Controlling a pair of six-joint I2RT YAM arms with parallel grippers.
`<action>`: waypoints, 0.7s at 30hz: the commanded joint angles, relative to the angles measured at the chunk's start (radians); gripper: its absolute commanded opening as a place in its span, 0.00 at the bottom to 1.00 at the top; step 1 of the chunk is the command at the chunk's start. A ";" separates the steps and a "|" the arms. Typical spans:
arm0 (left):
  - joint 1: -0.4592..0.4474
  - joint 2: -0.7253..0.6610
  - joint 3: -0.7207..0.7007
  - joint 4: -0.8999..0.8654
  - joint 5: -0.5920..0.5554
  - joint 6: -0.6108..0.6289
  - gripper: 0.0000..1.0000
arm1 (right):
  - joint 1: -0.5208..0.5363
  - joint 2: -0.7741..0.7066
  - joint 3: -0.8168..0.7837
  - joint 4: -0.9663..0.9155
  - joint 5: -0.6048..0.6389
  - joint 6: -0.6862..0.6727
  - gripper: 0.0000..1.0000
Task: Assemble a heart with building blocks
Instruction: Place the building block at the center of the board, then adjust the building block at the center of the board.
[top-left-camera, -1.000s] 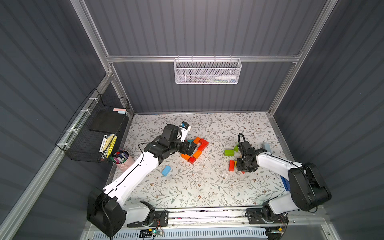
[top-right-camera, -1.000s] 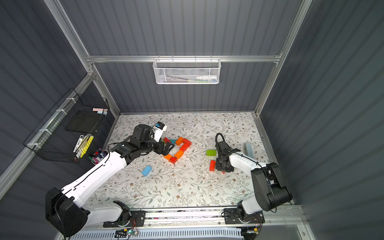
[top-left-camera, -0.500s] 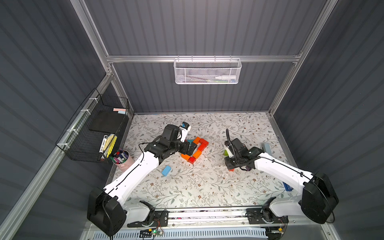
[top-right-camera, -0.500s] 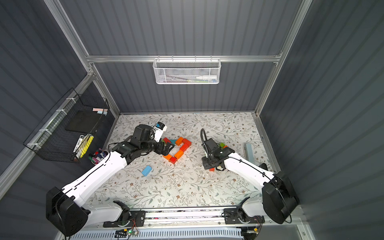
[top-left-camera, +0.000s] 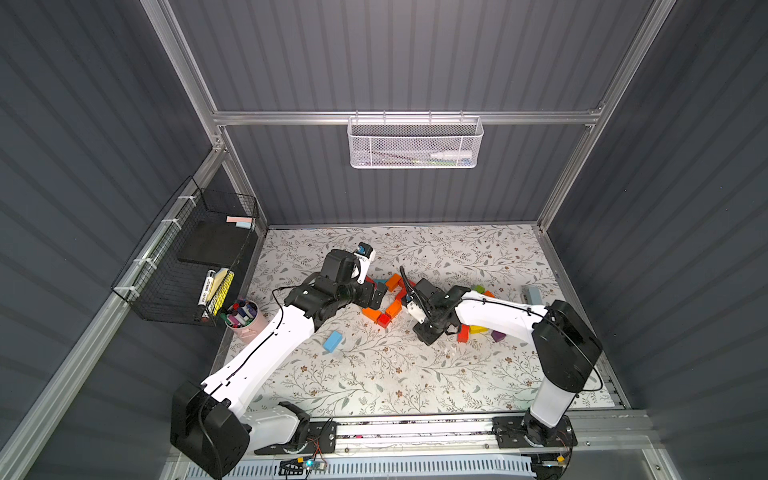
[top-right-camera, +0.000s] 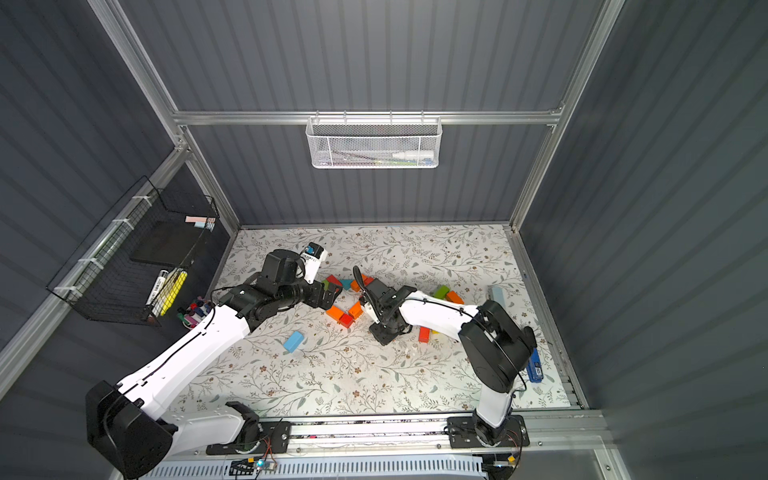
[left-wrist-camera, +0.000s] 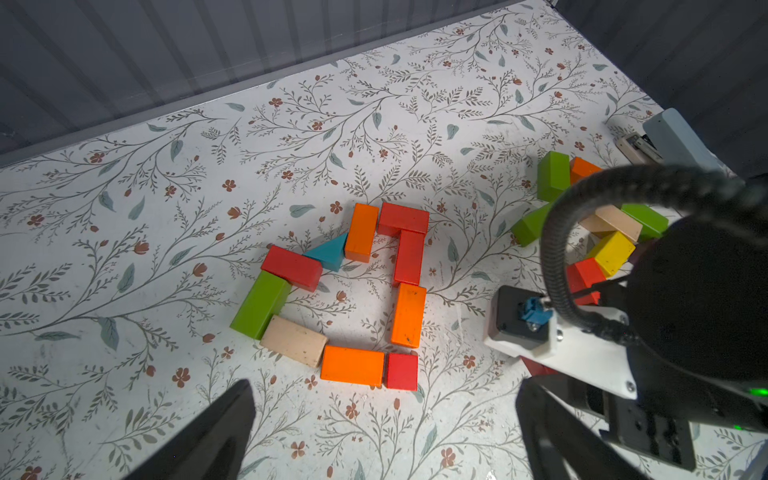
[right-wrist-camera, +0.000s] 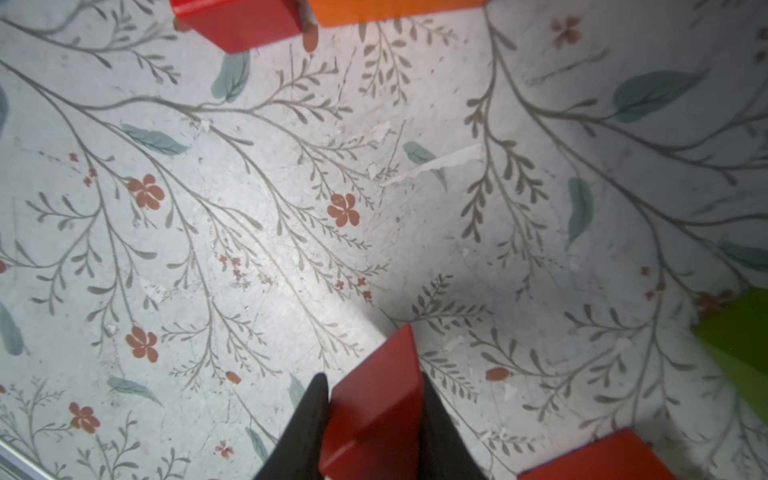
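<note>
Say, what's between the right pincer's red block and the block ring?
Just bare flowery table, in the right wrist view, from the red block to the ring's red cube.

White arms (top-left-camera: 270, 349), black joints (top-left-camera: 565, 345) (cables (left-wrist-camera: 557, 249) looped outside).

Both top views hang high out front, looking down over the whole floral table (top-left-camera: 374, 386). Left wrist cam looks down on the block outline (left-wrist-camera: 407, 316) from a bit above. Right wrist cam's way closer to the tabletop, just catching its red corner block (right-wrist-camera: 237, 20).
</note>
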 joint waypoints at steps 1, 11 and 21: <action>0.006 -0.007 -0.007 -0.025 -0.004 -0.012 0.99 | 0.001 0.042 0.035 -0.062 0.021 -0.080 0.31; 0.006 0.004 -0.008 -0.024 0.013 -0.017 0.99 | 0.001 0.102 0.028 -0.057 0.142 -0.048 0.58; 0.007 0.007 -0.011 -0.021 0.017 -0.020 0.99 | 0.027 -0.204 -0.122 0.011 0.047 0.121 0.64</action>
